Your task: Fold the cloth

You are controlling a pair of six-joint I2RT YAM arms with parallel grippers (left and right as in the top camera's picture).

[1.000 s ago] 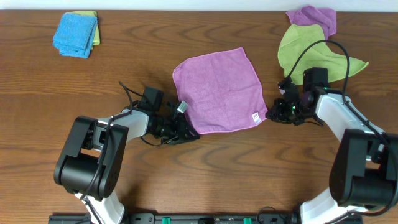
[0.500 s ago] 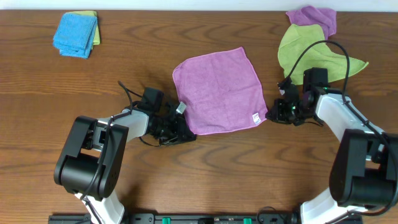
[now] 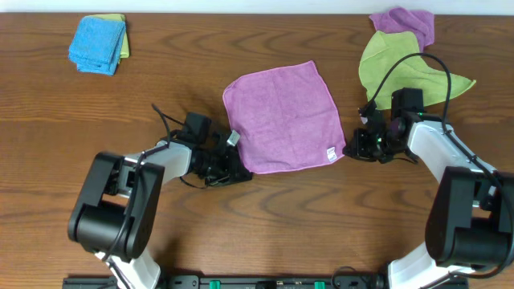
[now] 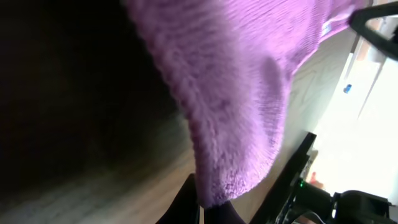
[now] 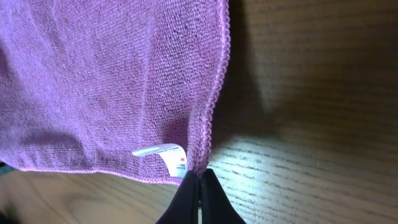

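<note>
The lilac cloth (image 3: 282, 117) lies spread flat mid-table, its white tag (image 3: 329, 152) near the front right corner. My left gripper (image 3: 244, 169) is shut on the cloth's front left corner; in the left wrist view the fuzzy corner (image 4: 236, 124) hangs into the closed fingertips (image 4: 205, 208). My right gripper (image 3: 348, 148) is shut on the front right corner; the right wrist view shows the hemmed edge (image 5: 214, 106) pinched between the fingers (image 5: 199, 186), with the tag (image 5: 165, 152) just left of them.
A lime-green cloth (image 3: 397, 68) lies at the back right with another purple cloth (image 3: 405, 24) behind it. A folded blue cloth (image 3: 96, 44) on a green one sits at the back left. Bare wood table (image 3: 265, 225) in front.
The left gripper has drawn slightly back left along the table at the cloth's corner. The right arm and the cloth have hardly moved.
</note>
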